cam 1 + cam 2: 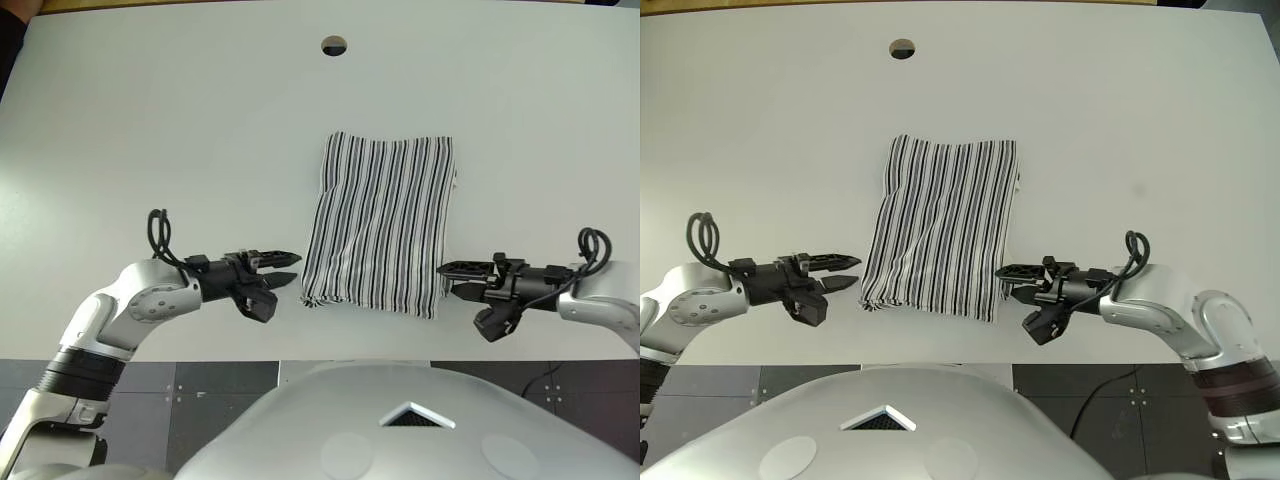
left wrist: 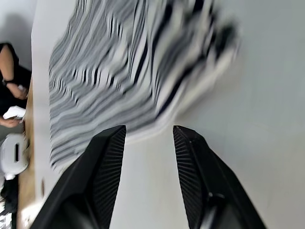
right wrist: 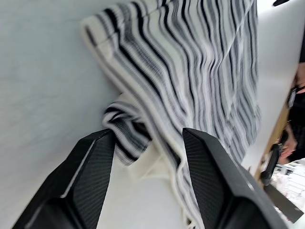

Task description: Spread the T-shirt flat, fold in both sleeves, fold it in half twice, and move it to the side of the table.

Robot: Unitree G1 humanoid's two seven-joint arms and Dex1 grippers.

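Observation:
A black-and-white striped T-shirt [image 1: 382, 222] lies folded into a tall rectangle on the white table [image 1: 180, 150], its near edge close to the table's front. My left gripper [image 1: 283, 267] is open just left of the shirt's near left corner, not touching it. My right gripper [image 1: 450, 276] is open at the shirt's near right corner. In the right wrist view the shirt's folded corner [image 3: 125, 138] sits between the open fingers [image 3: 93, 183]. The left wrist view has the striped cloth [image 2: 124, 67] just ahead of the open fingers [image 2: 107, 176].
A small round hole [image 1: 334, 45] sits in the table near the far edge. Bare white tabletop stretches to the left and right of the shirt. The table's front edge runs just below both grippers.

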